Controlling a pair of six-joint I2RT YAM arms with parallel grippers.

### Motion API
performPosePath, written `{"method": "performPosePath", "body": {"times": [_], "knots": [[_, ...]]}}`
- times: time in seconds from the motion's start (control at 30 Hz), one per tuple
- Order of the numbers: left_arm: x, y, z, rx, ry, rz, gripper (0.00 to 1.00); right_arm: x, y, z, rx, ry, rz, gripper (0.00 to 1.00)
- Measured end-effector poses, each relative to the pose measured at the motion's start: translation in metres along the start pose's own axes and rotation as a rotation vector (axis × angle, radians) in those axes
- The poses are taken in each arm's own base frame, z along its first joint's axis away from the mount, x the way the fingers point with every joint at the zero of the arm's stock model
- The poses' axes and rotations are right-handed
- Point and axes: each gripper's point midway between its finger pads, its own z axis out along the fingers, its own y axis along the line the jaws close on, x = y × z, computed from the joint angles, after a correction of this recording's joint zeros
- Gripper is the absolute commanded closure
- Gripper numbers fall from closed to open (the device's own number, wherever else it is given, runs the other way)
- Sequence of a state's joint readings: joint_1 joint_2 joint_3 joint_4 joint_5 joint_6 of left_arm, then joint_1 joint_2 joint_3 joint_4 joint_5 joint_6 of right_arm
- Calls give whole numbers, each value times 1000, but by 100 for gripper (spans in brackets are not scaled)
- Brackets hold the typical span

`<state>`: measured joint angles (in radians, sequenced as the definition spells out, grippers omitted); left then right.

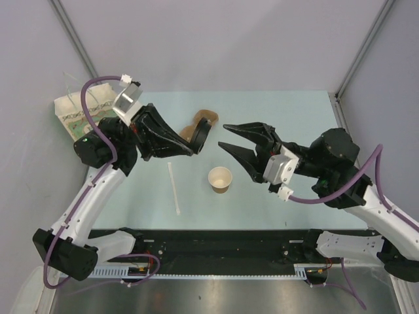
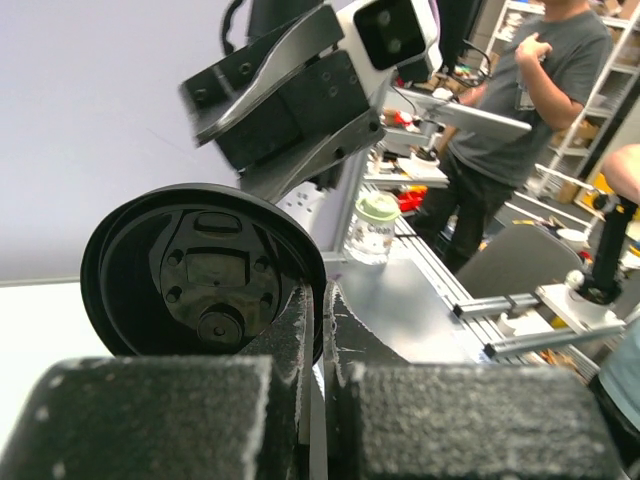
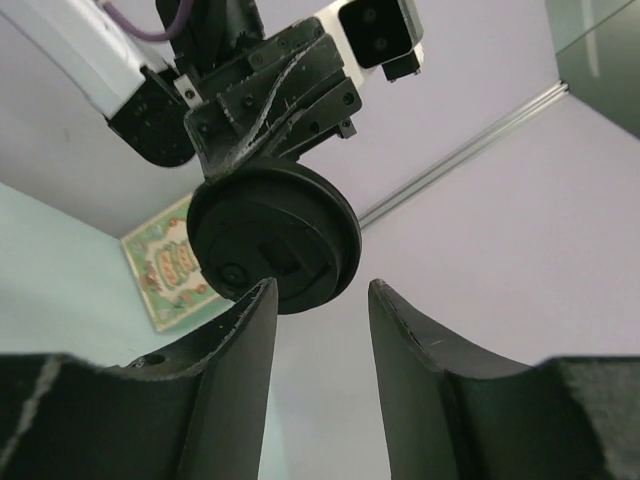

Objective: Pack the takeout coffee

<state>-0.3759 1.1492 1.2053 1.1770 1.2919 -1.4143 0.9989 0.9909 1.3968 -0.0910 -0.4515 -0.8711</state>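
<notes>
The tan paper cup (image 1: pixel 220 180) stands open and lidless on the table, white inside. My left gripper (image 1: pixel 194 148) is shut on the rim of the round black lid (image 1: pixel 201 137), held on edge above the table, left of and behind the cup. The lid sits left of centre in the left wrist view (image 2: pixel 200 275) and hangs ahead of my right fingers in the right wrist view (image 3: pixel 273 237). My right gripper (image 1: pixel 226 136) is open and empty, pointing left at the lid, high above the table.
A white stir stick (image 1: pixel 173 188) lies left of the cup. The brown pulp carrier (image 1: pixel 200 122) sits behind the lid, partly hidden. A printed paper bag (image 1: pixel 80 112) stands at the far left. Grey walls close in on both sides.
</notes>
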Motion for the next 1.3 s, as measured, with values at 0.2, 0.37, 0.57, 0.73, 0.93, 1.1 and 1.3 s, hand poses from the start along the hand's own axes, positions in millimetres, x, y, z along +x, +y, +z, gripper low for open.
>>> {"method": "performPosePath", "body": {"times": [0.2, 0.37, 0.57, 0.73, 0.93, 1.1, 1.3], "knots": [[7, -6, 4, 27, 33, -28, 100, 15, 10, 8, -17, 35, -124, 55], [17, -11, 10, 63, 68, -61, 100, 14, 8, 9, -12, 32, -183, 58], [22, -9, 12, 68, 76, -84, 100, 10, 10, 11, -25, 21, -235, 61], [23, -8, 12, 68, 79, -87, 100, 10, 13, 11, -42, 20, -269, 64], [26, -9, 13, 75, 90, -95, 100, 11, 20, 12, -75, 23, -312, 70], [29, -8, 13, 77, 105, -106, 100, 14, 26, 10, -97, 31, -328, 80], [33, -8, 13, 83, 121, -111, 94, 15, 29, 9, -113, 38, -336, 100]]}}
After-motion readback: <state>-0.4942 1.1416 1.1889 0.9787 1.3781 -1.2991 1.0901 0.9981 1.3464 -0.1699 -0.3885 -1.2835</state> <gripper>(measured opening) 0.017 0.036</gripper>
